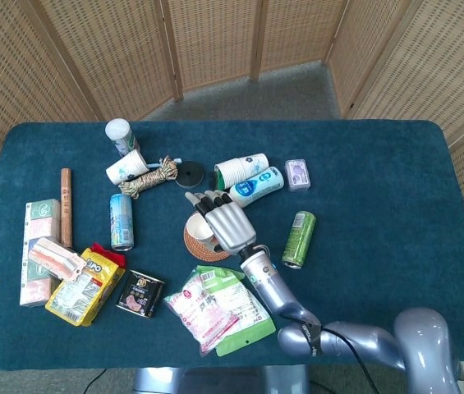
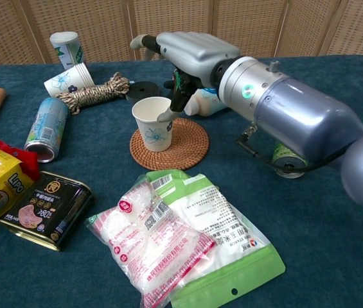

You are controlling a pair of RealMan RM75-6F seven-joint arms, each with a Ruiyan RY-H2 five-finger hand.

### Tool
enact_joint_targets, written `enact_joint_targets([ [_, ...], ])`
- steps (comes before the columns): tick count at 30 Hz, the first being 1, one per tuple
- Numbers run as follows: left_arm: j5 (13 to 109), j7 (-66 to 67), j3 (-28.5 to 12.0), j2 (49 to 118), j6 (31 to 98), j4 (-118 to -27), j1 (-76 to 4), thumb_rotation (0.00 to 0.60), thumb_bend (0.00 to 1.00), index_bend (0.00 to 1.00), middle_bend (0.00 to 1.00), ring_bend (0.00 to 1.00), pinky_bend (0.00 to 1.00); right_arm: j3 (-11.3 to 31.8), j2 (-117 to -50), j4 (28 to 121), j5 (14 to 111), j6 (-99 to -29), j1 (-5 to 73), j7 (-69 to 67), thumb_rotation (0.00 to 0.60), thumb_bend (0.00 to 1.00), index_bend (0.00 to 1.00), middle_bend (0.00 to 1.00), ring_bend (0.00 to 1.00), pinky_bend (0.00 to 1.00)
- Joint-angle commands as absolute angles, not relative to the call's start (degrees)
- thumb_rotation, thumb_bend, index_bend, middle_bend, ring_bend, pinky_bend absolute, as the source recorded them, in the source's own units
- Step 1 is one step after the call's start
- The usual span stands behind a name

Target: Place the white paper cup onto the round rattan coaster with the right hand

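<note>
The right hand (image 2: 181, 61) hangs palm-down over the white paper cup (image 2: 152, 123), its fingers (image 2: 171, 109) apart and curving downward. One fingertip lies at the cup's rim on the side facing the wrist; whether it touches cannot be told. The cup stands upright under the fingers on the round rattan coaster (image 2: 175, 146), toward the coaster's left edge. Beyond the fingertips lie a coil of rope (image 2: 94, 92) and a black disc (image 2: 139, 90). Behind the fingers, a white bottle (image 2: 203, 102) shows partly. Below the wrist, near the camera, sits a green-and-white packet (image 2: 216, 240).
</note>
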State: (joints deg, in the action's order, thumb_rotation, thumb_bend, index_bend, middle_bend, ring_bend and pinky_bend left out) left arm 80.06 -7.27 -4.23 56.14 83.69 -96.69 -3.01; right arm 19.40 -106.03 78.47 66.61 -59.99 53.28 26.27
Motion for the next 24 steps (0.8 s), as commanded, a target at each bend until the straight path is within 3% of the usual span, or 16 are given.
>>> enact_joint_targets([
  [1, 80.2, -7.2, -4.2, 56.1, 83.6, -96.8, -3.0, 0.6, 0.25, 0.0, 0.0, 0.0, 0.0, 17.8, -102.2, 81.8, 72.5, -63.5, 51.2, 22.6, 0.6, 0.0, 0.04, 0.18, 0.16, 0.21],
  [9, 81.5, -6.5, -3.6, 56.4, 83.5, -97.3, -3.3, 0.6, 0.25, 0.0, 0.0, 0.0, 0.0, 15.3, -94.8, 82.4, 83.4, -72.8, 46.6, 14.1, 0.6, 0.0, 0.07, 0.19, 0.16, 0.22],
  [24, 84.9, -6.6, -2.2, 56.3, 84.1, -98.1, -3.2, 0.6, 0.25, 0.0, 0.0, 0.0, 0.0, 10.5, -84.1, 74.4, 83.9, -81.1, 33.6, 0.4, 0.6, 0.0, 0.08, 0.19, 0.19, 0.22],
])
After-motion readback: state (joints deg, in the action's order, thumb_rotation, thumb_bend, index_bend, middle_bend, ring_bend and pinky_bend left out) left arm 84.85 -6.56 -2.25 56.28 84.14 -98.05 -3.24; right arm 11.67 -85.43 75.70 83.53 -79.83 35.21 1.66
